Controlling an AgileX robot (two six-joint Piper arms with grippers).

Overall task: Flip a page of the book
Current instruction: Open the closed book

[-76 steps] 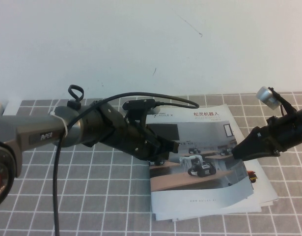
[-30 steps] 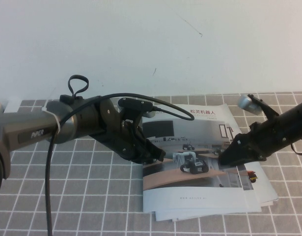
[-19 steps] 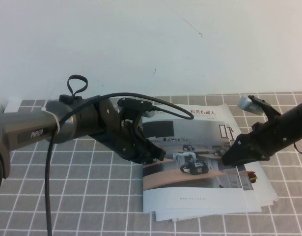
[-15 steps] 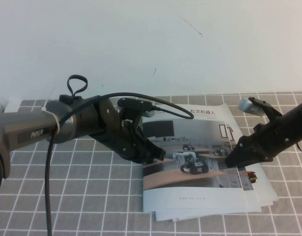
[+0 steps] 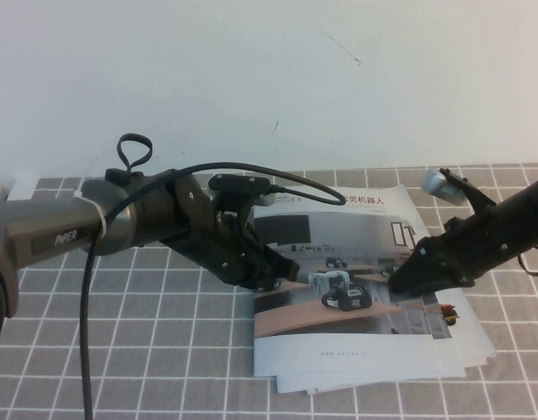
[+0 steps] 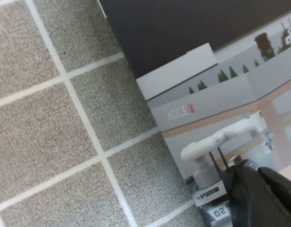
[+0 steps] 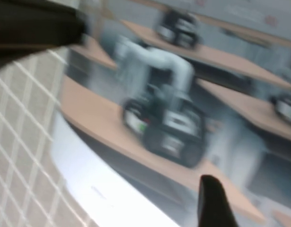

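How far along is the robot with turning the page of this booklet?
Nothing looks done: the booklet lies closed on the checked cloth, its cover page flat. In hand: the left gripper is at the cover's left edge and the right gripper is low over its right side. Left to do: lifting that cover page and folding it over.

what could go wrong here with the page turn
The right gripper presses on the page near its right edge; it may slide the whole book rather than lift one leaf. The left gripper sits on the book's left edge, right where the leaf would swing over. Loose sheets beneath might get caught too.
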